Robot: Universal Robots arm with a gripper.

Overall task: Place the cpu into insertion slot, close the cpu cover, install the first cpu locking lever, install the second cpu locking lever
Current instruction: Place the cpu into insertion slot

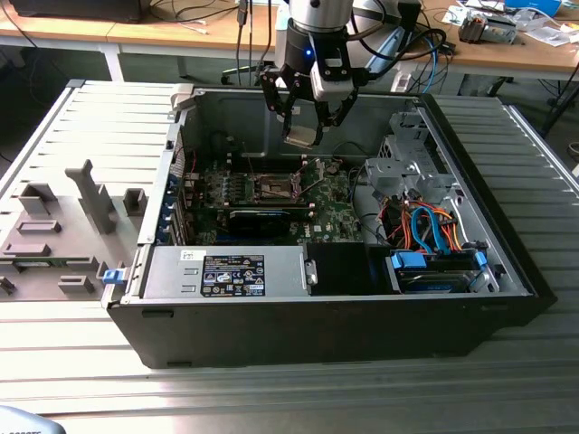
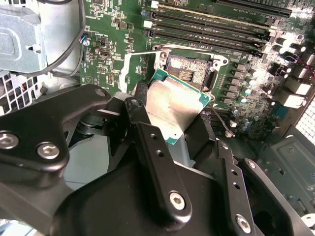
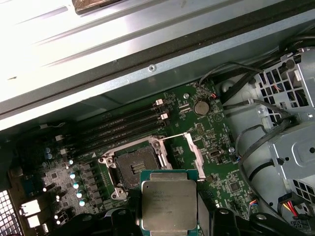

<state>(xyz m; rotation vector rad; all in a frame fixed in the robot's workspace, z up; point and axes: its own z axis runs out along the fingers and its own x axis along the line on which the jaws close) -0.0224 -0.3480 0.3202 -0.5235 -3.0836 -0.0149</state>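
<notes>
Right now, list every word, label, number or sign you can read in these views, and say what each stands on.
No text is legible enough to quote.
Black-and-white label on the grey power supply: print too small to read.
White sticker beside it: too small.
Engraving on the cpu held in the gripper: too faint.
Markings on the green motherboard: too small.

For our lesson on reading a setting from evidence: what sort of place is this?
Probably a robotics lab or test bench: a gripper holds the cpu over an open computer case on a ribbed metal table, with cable-strewn wooden desks behind.
</notes>
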